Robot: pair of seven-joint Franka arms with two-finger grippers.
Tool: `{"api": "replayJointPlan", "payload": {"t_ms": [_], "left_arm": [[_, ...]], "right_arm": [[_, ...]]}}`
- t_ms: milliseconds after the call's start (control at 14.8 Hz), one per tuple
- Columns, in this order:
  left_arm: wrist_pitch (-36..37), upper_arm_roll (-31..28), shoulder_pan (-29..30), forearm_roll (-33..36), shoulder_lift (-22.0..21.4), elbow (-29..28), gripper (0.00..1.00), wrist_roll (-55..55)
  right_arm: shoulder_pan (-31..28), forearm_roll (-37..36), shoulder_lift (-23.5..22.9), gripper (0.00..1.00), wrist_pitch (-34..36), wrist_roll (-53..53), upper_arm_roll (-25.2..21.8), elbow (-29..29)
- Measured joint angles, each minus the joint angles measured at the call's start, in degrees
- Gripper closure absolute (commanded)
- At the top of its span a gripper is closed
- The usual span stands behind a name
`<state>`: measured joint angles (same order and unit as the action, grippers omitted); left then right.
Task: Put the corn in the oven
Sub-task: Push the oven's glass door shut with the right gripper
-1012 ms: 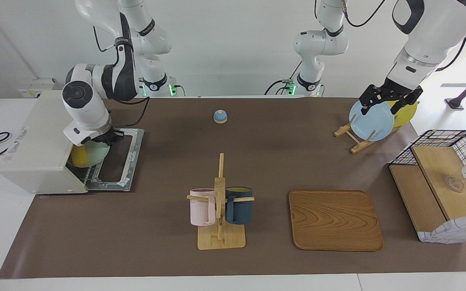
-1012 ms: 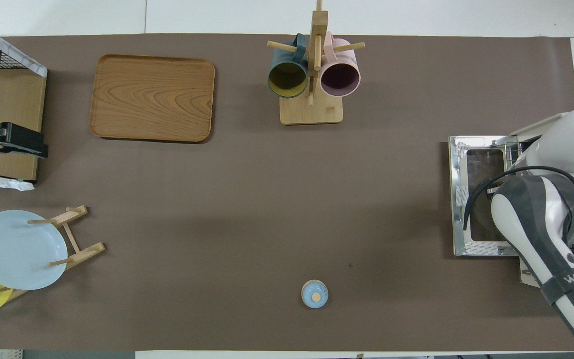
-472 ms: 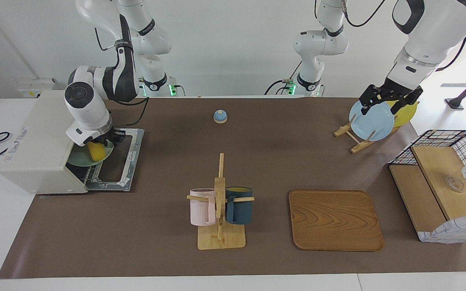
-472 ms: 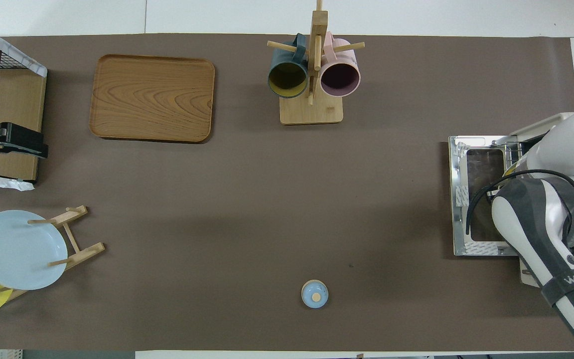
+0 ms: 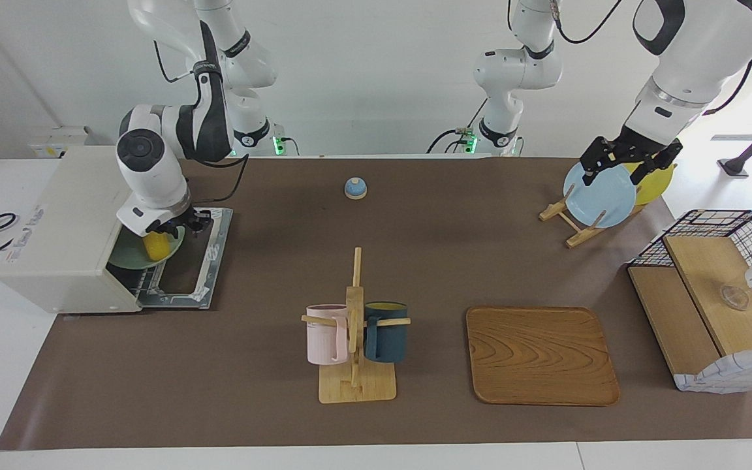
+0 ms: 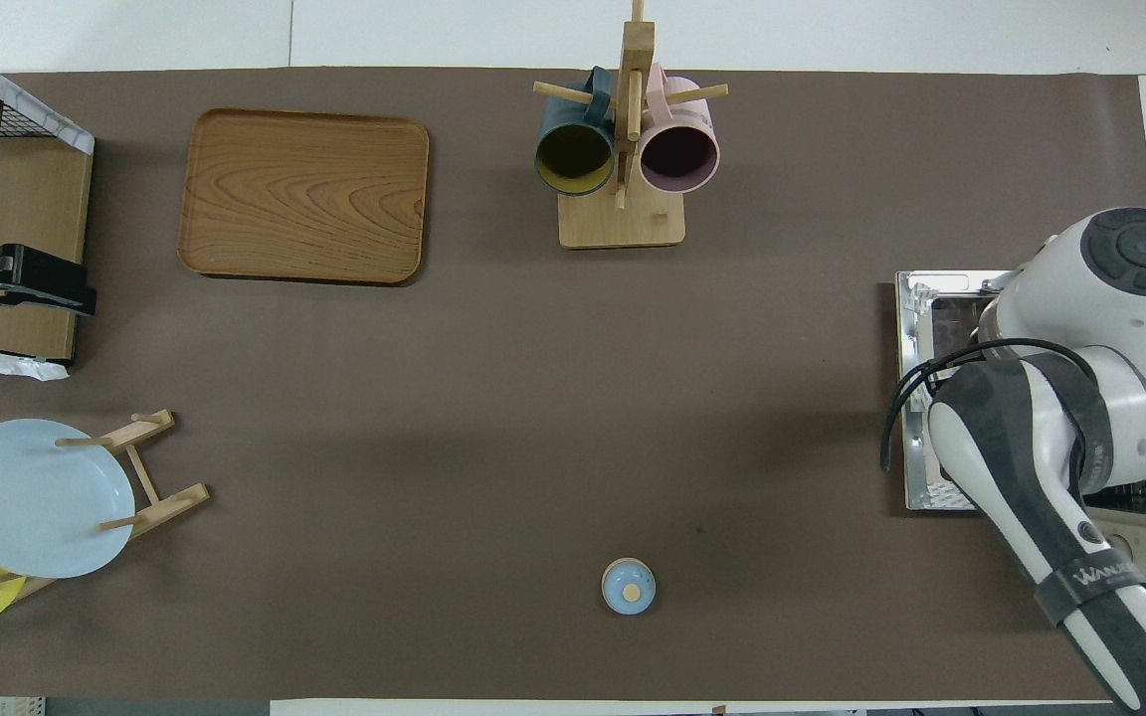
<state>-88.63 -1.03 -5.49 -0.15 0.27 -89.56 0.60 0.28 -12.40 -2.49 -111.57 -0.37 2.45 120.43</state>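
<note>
The corn is resting on a green plate at the open oven mouth, largely placed. The right gripper is hovering over it at twelve o'clock; I cannot tell its grip. The left gripper is waiting high by the wooden shelf.

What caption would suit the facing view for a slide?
Right gripper over the corn on a green plate at the open oven; left gripper waits high by the wooden shelf.
</note>
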Motion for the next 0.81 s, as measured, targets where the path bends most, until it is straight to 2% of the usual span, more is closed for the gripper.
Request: {"api": "replayJointPlan", "payload": {"t_ms": [135, 270, 472, 810], "left_arm": [[0.0, 0.0, 0.0, 0.0, 0.0, 0.0, 0.0, 0.0], [0.0, 0.0, 0.0, 0.0, 0.0, 0.0, 0.0, 0.0], [0.0, 0.0, 0.0, 0.0, 0.0, 0.0, 0.0, 0.0], [0.0, 0.0, 0.0, 0.0, 0.0, 0.0, 0.0, 0.0]], "right_arm": [[3.1, 0.2, 0.0, 1.0, -0.3, 4.4, 0.1, 0.7], [5.1, 1.9, 0.0, 1.0, -3.2, 7.9, 0.2, 3.4], [5.2, 5.3, 0.0, 1.0, -11.7, 8.4, 0.1, 10.1], [4.6, 5.6, 0.0, 1.0, -16.1, 8.5, 0.0, 14.2]]}}
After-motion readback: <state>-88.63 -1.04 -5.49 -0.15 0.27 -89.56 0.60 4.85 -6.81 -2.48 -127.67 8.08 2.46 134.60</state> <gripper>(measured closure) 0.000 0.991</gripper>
